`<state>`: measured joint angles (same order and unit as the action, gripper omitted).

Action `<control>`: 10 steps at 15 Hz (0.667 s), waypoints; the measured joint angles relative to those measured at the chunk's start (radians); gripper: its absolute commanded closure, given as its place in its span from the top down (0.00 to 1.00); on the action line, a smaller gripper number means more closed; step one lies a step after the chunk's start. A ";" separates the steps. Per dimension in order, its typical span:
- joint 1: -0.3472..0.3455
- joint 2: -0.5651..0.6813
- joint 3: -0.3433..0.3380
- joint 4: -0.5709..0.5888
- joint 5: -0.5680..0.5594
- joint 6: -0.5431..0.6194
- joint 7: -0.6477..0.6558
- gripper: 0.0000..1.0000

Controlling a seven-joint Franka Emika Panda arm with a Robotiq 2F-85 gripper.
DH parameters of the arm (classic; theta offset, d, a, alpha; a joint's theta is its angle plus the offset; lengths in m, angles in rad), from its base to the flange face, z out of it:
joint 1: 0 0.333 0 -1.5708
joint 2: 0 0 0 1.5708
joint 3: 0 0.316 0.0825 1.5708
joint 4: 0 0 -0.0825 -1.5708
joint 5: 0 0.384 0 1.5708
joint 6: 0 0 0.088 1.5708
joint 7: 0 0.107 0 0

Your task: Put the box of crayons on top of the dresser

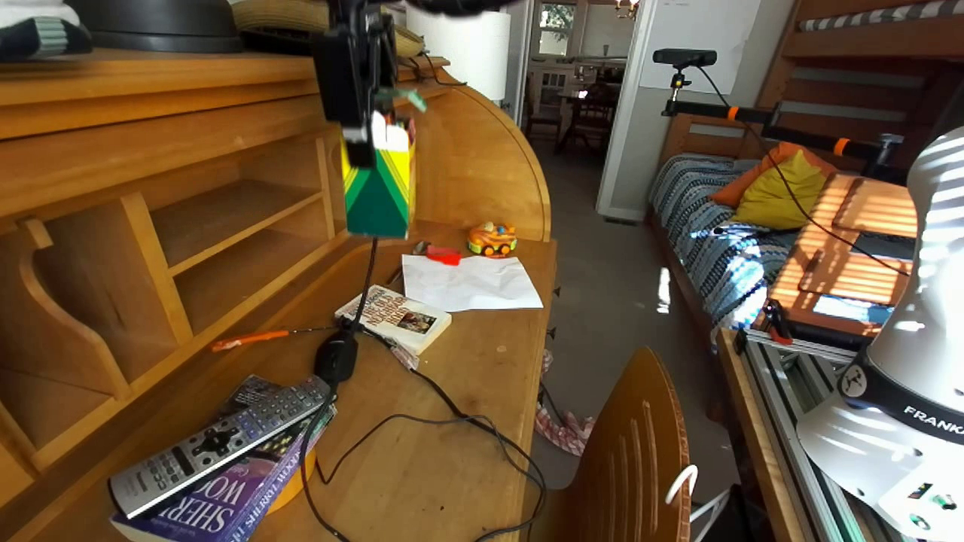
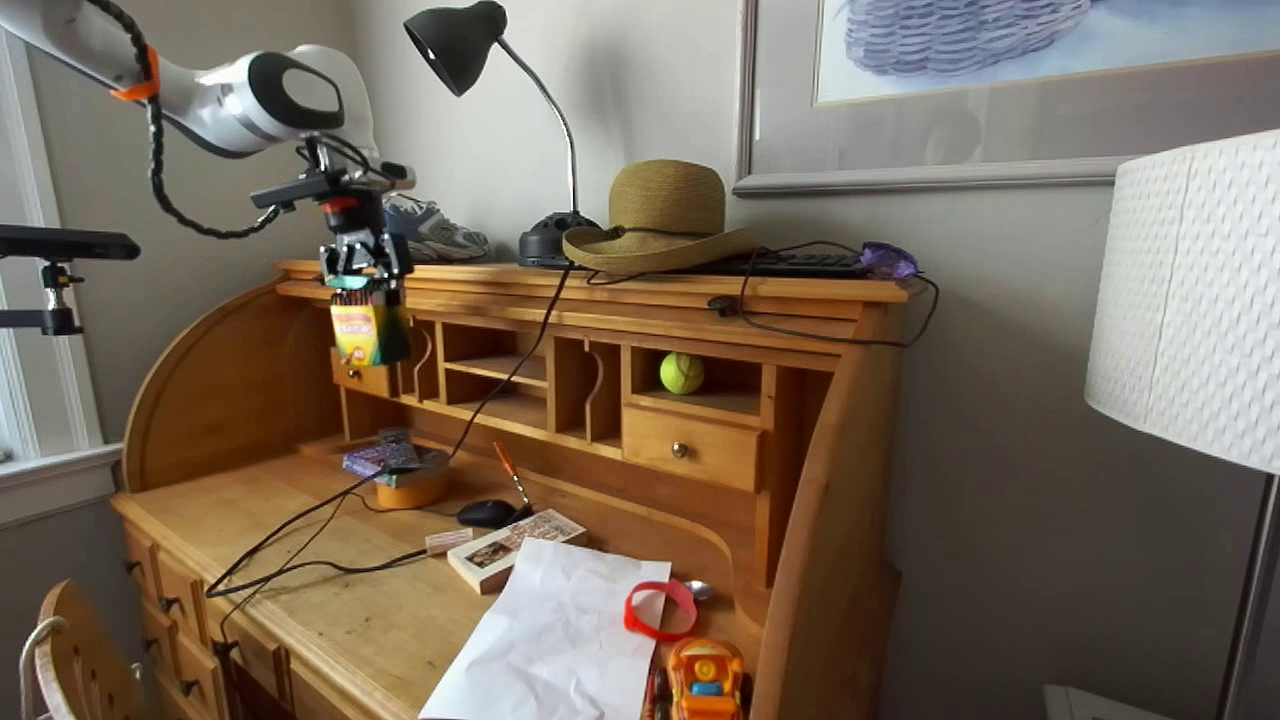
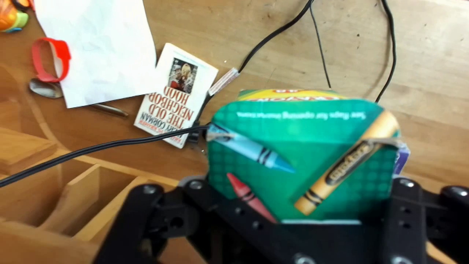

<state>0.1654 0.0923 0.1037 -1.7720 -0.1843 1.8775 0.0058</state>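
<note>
- Nearest comes the gripper (image 2: 368, 280), holding the green-and-yellow box of crayons (image 3: 304, 154), its jaws pressed to the carton and parted only by the carton's own breadth.
- The box hangs upright in mid-air, crayon tips (image 2: 365, 298) uppermost, in front of the cubbyholes (image 2: 475, 368) of the roll-top dresser (image 2: 660, 492) and, in both exterior views, lower than its flat top (image 2: 480, 276).
- Below, on the counter (image 2: 370, 600), lie the paperback The Old Neighborhood (image 3: 177, 97), a white sheet of paper (image 3: 99, 47) meeting its edge, and a red wristband (image 3: 63, 55) partly on that sheet.
- A spoon (image 3: 44, 88) and an orange toy car (image 2: 705, 680) sit near the wristband.
- Toward the opposite end, a grey remote control (image 1: 218, 443) rests on a purple paperback (image 1: 215, 500).
- Farther back, a tennis ball (image 2: 682, 373) sits in a cubbyhole.
- Along the dresser's top stand a sneaker (image 2: 445, 235), a black desk lamp (image 2: 455, 50) and a straw hat (image 2: 665, 200).
</note>
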 measured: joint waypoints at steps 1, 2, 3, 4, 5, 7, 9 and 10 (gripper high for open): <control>-0.015 -0.013 -0.009 0.040 0.006 -0.033 0.000 0.57; -0.031 -0.021 -0.017 0.082 0.014 -0.069 -0.007 0.57; -0.045 -0.024 -0.026 0.128 0.022 -0.110 -0.021 0.57; -0.059 -0.021 -0.033 0.179 0.031 -0.153 -0.042 0.57; -0.071 -0.015 -0.041 0.229 0.040 -0.196 -0.062 0.57; -0.097 0.015 -0.057 0.335 0.093 -0.273 -0.104 0.82; -0.122 0.057 -0.067 0.432 0.152 -0.315 -0.137 0.82; -0.129 0.074 -0.068 0.460 0.164 -0.322 -0.146 0.82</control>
<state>0.0369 0.1667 0.0361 -1.3120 -0.0203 1.5558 -0.1397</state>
